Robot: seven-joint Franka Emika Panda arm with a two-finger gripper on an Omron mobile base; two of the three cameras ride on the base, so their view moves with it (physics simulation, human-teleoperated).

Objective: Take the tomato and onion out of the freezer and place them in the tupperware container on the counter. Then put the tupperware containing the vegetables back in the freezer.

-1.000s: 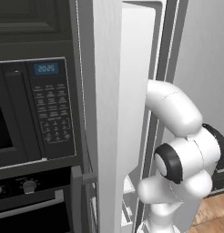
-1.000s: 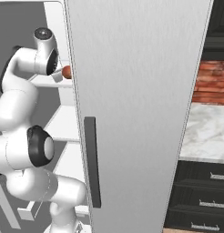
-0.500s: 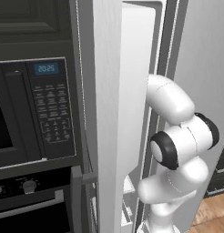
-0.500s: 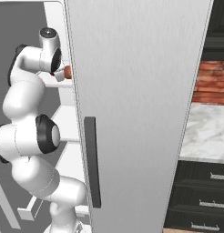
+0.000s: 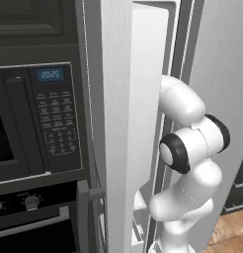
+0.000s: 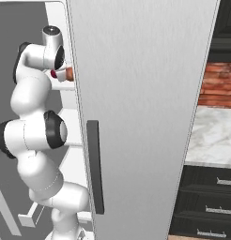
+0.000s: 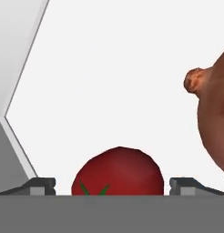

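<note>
In the hand view the pincer stood wide open and held nothing; its two tips were at either side of the tomato, which sat at 6 o'clock. The onion was at 3 o'clock, apart from the tomato. Both were inside the white freezer.
</note>
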